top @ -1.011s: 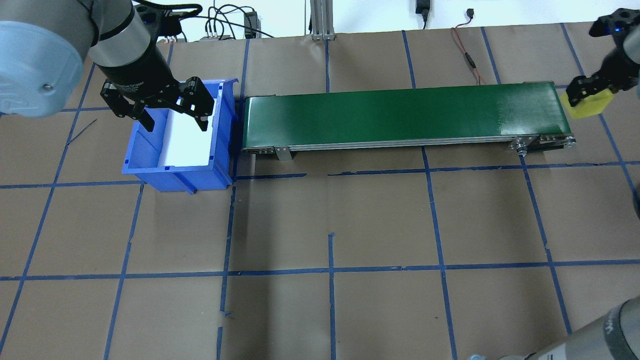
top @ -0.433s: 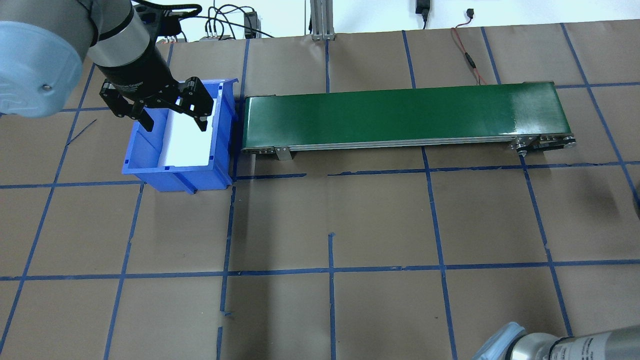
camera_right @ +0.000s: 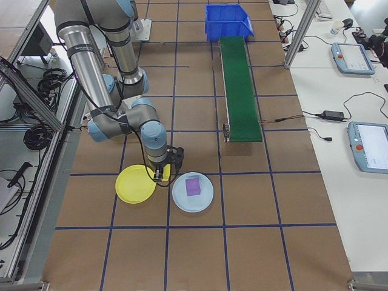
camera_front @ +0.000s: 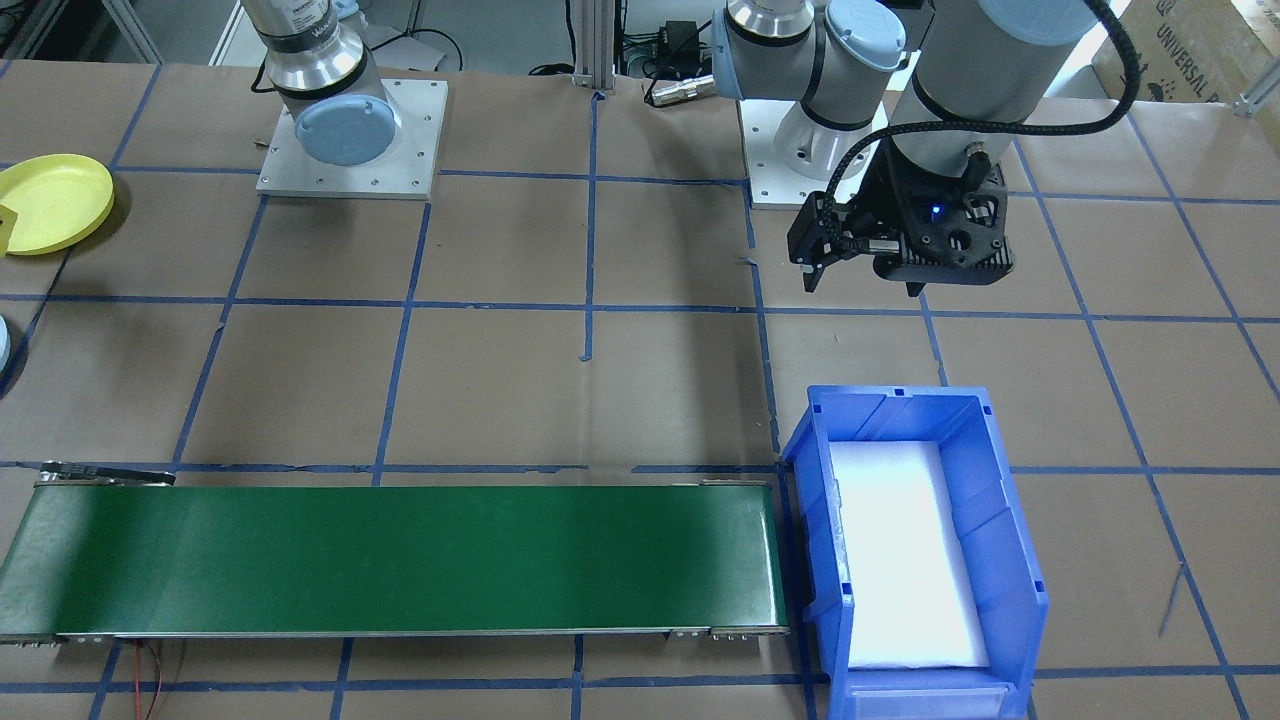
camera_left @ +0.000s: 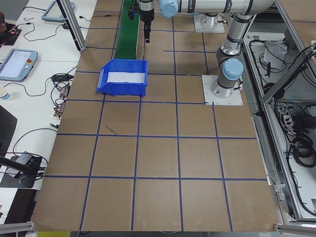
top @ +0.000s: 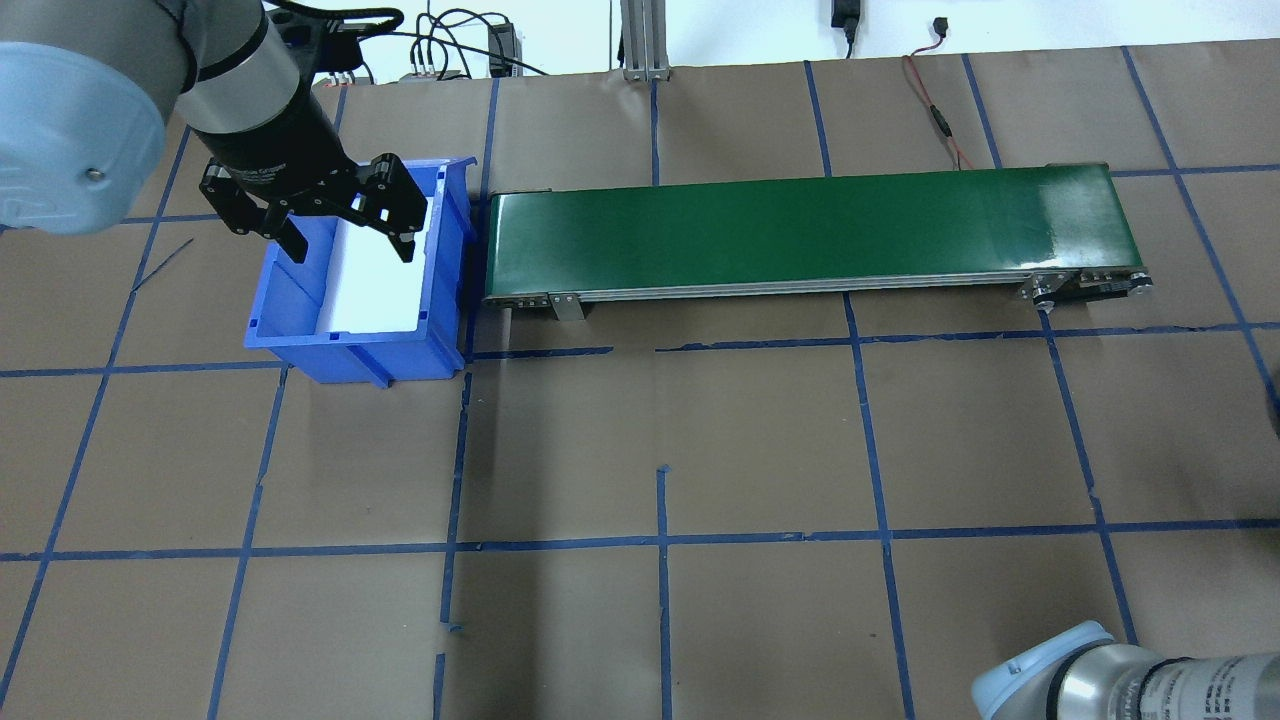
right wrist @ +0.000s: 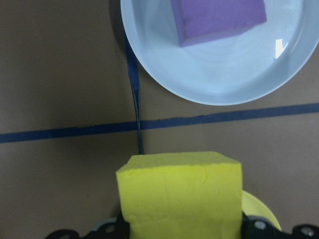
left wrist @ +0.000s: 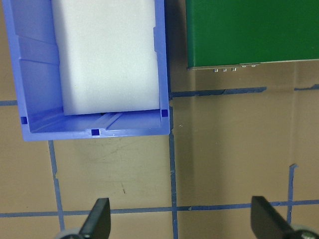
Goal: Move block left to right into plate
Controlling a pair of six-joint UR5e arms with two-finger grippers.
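Observation:
A yellow foam block (right wrist: 179, 191) fills the bottom of the right wrist view, and my right gripper (right wrist: 179, 230) is shut on it. From the right side view, that gripper (camera_right: 163, 173) hangs low between the yellow plate (camera_right: 134, 184) and a pale blue plate (camera_right: 200, 200). A purple block (right wrist: 217, 15) lies in the pale blue plate (right wrist: 219, 74). A sliver of the yellow plate's rim (right wrist: 261, 211) shows just behind the held block. My left gripper (top: 350, 250) is open and holds nothing, above the table beside the blue bin (top: 350, 355).
The green conveyor belt (top: 800, 230) runs from the blue bin toward the right side. The bin (left wrist: 94, 130) holds only a white foam liner (left wrist: 104, 55). My right arm's elbow (top: 1080, 680) shows at the overhead view's bottom right. The yellow plate (camera_front: 50, 200) lies beside the right arm's base.
My right gripper carried the yellow block away from the belt's right end and out of the overhead view; its elbow swung into the bottom right corner. The left arm stayed still.

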